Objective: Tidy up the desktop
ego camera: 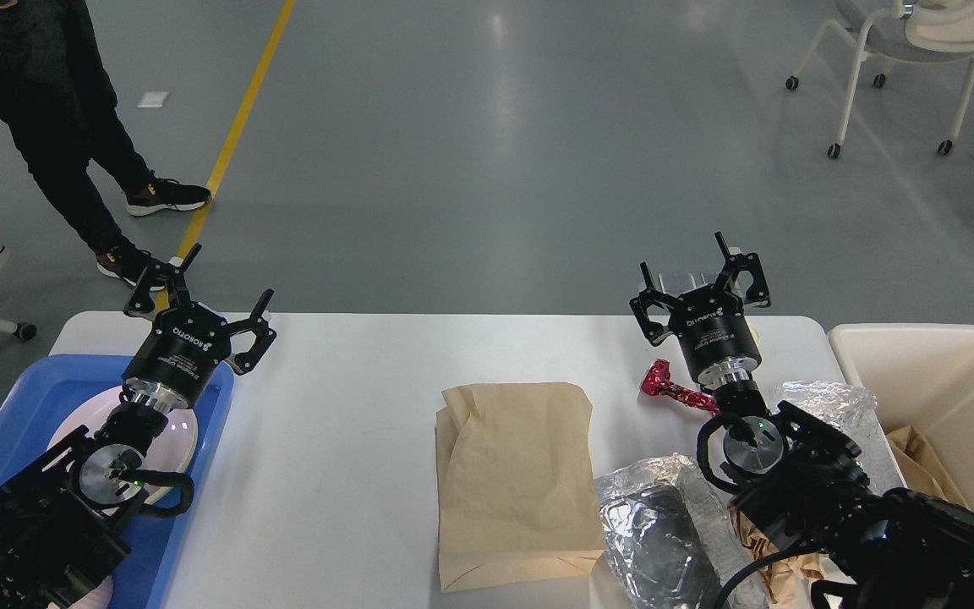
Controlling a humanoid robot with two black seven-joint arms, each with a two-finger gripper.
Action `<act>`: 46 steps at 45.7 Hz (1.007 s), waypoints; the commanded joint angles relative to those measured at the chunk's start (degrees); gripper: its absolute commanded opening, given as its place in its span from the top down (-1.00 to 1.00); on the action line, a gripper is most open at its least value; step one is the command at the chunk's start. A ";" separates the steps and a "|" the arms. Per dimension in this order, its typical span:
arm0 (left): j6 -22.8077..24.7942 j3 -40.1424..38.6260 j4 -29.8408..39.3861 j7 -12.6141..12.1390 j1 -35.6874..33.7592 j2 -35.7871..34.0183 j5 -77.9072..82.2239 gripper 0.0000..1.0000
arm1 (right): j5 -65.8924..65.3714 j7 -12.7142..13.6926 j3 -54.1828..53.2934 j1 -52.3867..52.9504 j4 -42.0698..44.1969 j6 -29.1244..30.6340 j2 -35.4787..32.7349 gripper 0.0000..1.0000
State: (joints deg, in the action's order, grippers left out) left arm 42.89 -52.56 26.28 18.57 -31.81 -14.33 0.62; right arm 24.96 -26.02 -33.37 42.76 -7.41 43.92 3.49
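Note:
The white desktop (352, 406) holds a flat brown paper bag (512, 474) in the middle, a crumpled foil piece (656, 524) at the front right, more crumpled foil (834, 406) near the bin, and a red shiny wrapper (664, 385). My left gripper (215, 292) is open and empty above the table's far left corner. My right gripper (694, 279) is open and empty above the far right edge, just beyond the red wrapper. A clear item (683, 280) shows between its fingers; I cannot tell what it is.
A blue tray (5, 414) with a white plate (187, 436) sits at the left. A cream bin (952, 381) with brown paper (918, 461) stands at the right. A person (56, 118) stands at the far left, a wheeled chair (910, 51) at the far right.

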 commanded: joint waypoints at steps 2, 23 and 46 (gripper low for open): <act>0.00 0.00 0.00 -0.03 0.00 0.00 0.00 -1.00 | 0.00 0.26 0.68 5.83 -1.03 0.29 -0.85 -1.00; 0.00 0.00 0.00 0.06 0.00 0.00 0.00 -1.00 | 1.06 -0.09 -3.28 23.95 -1.29 -0.15 -12.10 -1.00; 0.00 0.00 0.00 -0.03 0.00 0.00 0.00 -1.00 | -0.08 0.44 -0.65 22.64 -0.32 -0.33 -12.10 -1.00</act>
State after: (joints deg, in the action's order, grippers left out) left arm 42.90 -52.55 26.28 18.60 -31.81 -14.33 0.60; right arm 25.14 -25.77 -37.34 66.64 -8.49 43.90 -7.89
